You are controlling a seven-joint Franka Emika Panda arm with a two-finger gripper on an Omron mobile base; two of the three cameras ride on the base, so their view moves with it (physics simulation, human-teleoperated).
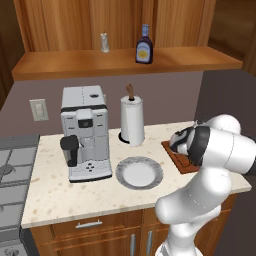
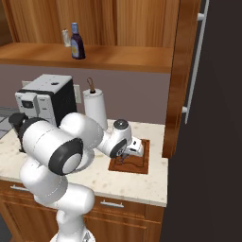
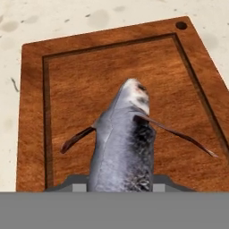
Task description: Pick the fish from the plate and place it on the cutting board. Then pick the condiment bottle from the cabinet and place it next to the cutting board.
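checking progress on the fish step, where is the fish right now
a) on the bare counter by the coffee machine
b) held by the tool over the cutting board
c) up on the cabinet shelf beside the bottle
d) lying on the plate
b: the hand view shows the fish between the tool fingers with the cutting board right beneath it, while the plate sits bare in the left base view.

The claw [image 2: 124, 158] hangs low over the cutting board [image 2: 140, 163] beside the paper towel roll [image 2: 96, 109].
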